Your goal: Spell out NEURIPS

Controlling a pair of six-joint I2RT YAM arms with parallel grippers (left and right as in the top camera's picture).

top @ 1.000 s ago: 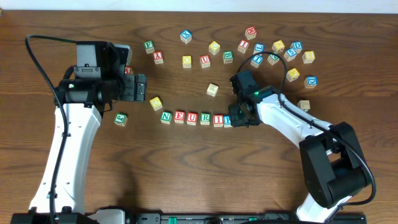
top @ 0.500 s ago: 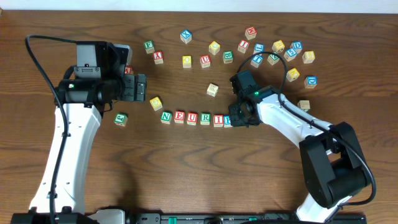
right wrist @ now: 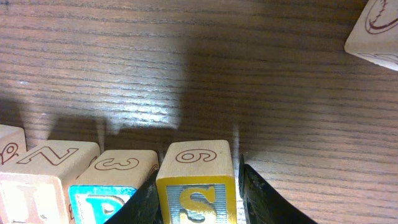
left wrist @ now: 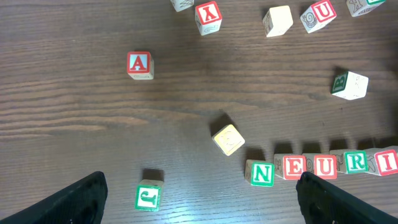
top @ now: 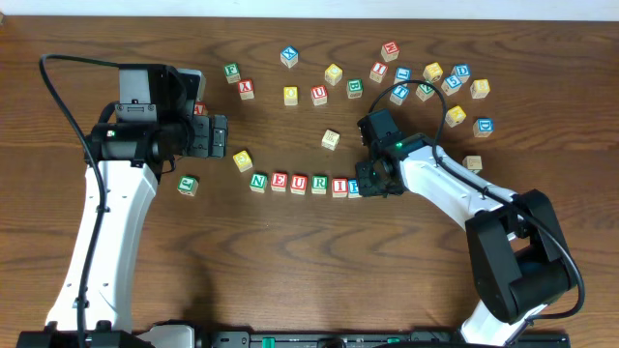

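Closest in, the right gripper (right wrist: 198, 208) is closed on the yellow S cube (right wrist: 196, 186), one black finger on each side. The cube sits on the table (top: 309, 261), just beside the blue P cube (right wrist: 112, 186). That is the right end of the row.

The rest of the row runs off to the left: red I (left wrist: 387, 163), green R (left wrist: 356, 163), red U (left wrist: 324, 165), red E (left wrist: 293, 167) and green N (left wrist: 262, 173). That makes seven cubes in one line: two green, three red, one blue and one yellow. From above only five show well, because the right arm covers the S and half of the P.

So the word looks spelled. It seems the only job left is for the right gripper to let go of the S and pull away without bumping the row.

Farther off, the left gripper (top: 221, 136) hangs wide open and holds nothing.

About twenty-three loose cubes (top: 432, 71) lie around. A few sit near the row, like a yellow cube (left wrist: 228, 138) and a green cube (left wrist: 148, 197). Most are crowded along the far side, so the count may be off by one.
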